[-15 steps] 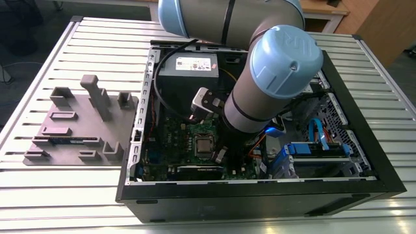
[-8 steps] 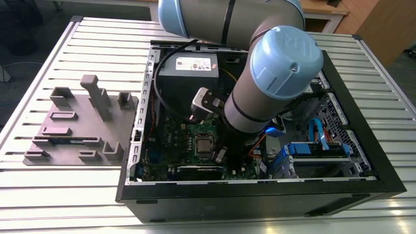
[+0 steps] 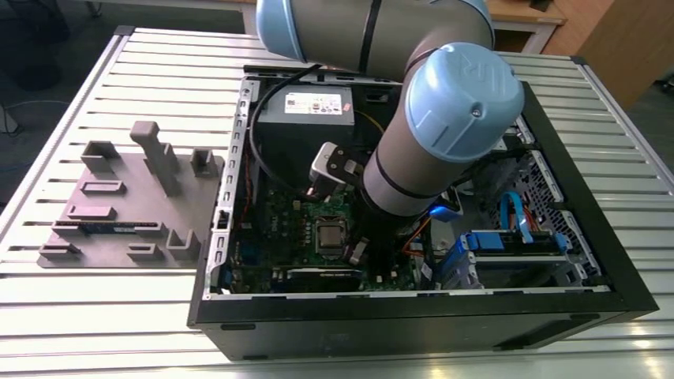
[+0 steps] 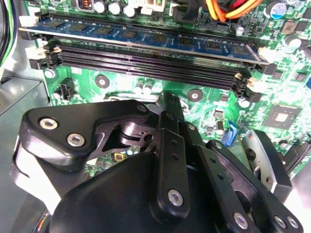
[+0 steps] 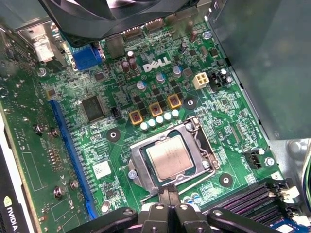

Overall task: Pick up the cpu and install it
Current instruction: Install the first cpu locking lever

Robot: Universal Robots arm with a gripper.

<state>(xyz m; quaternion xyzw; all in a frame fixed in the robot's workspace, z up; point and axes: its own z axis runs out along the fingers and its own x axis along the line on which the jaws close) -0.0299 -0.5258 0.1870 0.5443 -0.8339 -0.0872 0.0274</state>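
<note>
The cpu (image 5: pixel 169 157), a small silver square, lies flat inside the metal-framed socket (image 5: pixel 137 167) of the green motherboard (image 5: pixel 121 87). In the exterior view the cpu (image 3: pixel 330 234) shows in the middle of the board, inside the open computer case (image 3: pixel 421 312). My gripper (image 5: pixel 167 193) hovers just beside the socket's edge, its two thin fingertips pressed together with nothing between them. In the second wrist view the gripper (image 4: pixel 171 102) points at the board just short of the memory slots. The arm (image 3: pixel 443 134) reaches down into the case and hides the gripper in the exterior view.
A blue memory stick (image 4: pixel 146 36) stands in its slot beside black empty slots (image 4: pixel 146 63). A grey power supply (image 3: pixel 316 106) sits at the case's back. A drive cage with blue cables (image 3: pixel 516 237) is at the exterior view's right. A grey fixture tray (image 3: pixel 116 209) lies outside the case.
</note>
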